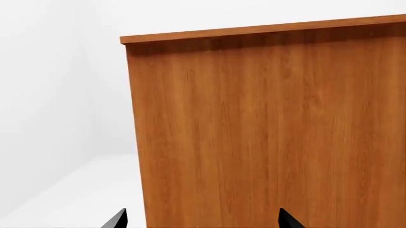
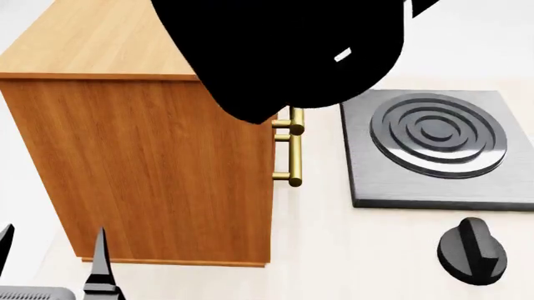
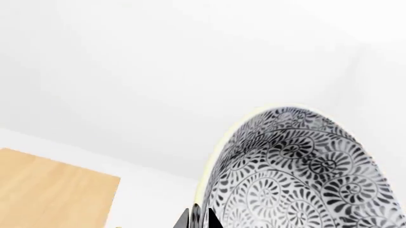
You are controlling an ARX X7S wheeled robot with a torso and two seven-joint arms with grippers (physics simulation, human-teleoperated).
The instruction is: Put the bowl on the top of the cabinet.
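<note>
The bowl (image 3: 298,171), white with a dense grey-black floral pattern, takes up the lower right of the right wrist view and is held tilted in the air. My right gripper (image 3: 198,219) is shut on its rim, one finger inside and one outside. The cabinet's light wood top (image 3: 51,190) lies below and to one side of the bowl. In the head view the orange-brown cabinet (image 2: 150,169) stands at the left, and my dark right arm (image 2: 284,50) hides the bowl. My left gripper (image 2: 50,250) is open and empty, low beside the cabinet's side wall (image 1: 266,133).
Brass bar handles (image 2: 294,150) stick out from the cabinet's front. A grey stove plate with a ringed burner (image 2: 438,134) lies to the right, and a black knob (image 2: 471,250) sits in front of it. A white wall stands behind.
</note>
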